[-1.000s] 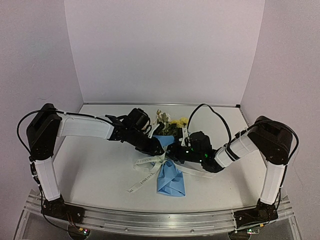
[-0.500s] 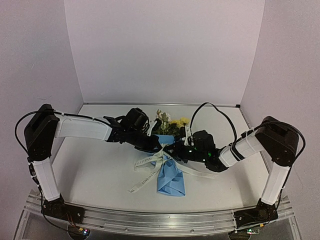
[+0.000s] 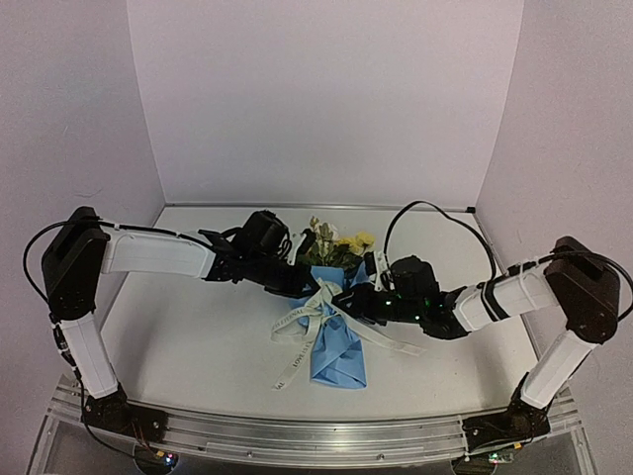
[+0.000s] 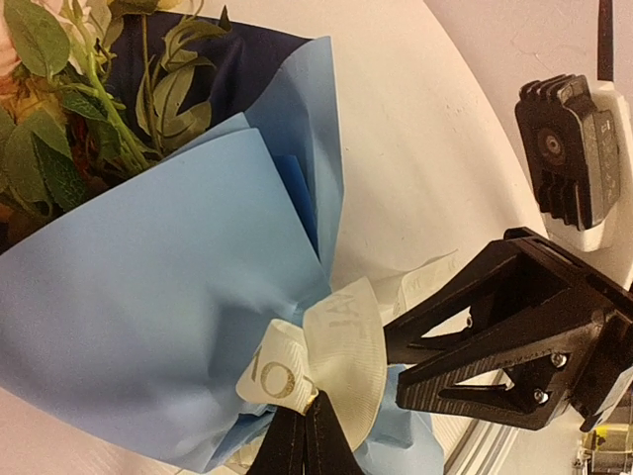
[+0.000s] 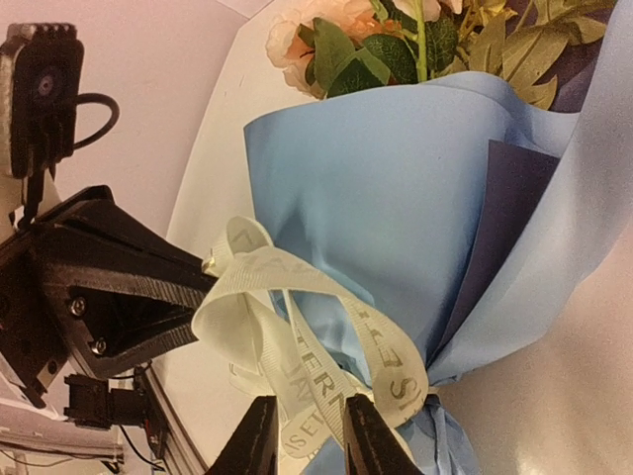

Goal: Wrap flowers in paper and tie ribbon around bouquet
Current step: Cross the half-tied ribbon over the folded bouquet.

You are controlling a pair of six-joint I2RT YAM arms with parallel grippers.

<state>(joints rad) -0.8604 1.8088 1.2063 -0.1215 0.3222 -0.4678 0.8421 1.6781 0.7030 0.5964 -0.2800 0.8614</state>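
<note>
Entry: bouquet (image 3: pixel 336 351), paper (image 4: pixel 148 297) enclosing flowers (image 3: pixel 341 245); ribbon (image 5: pixel 297 327) circling the neck, bow looking loose, tightening seemingly remaining. I am clamping a ribbon loop in my left pincer (image 4: pixel 303 435); my right pincer (image 5: pixel 309 440) is standing apart.

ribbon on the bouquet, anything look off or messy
The ribbon round the bouquet is no neat bow: its loops hang loose and lopsided at the neck, and the tails sprawl unevenly across the table. Nothing looks torn or spilled.

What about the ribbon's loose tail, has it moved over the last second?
Yes. The ribbon tail has slid right, closer to the paper, which lies where it did on the table.
</note>
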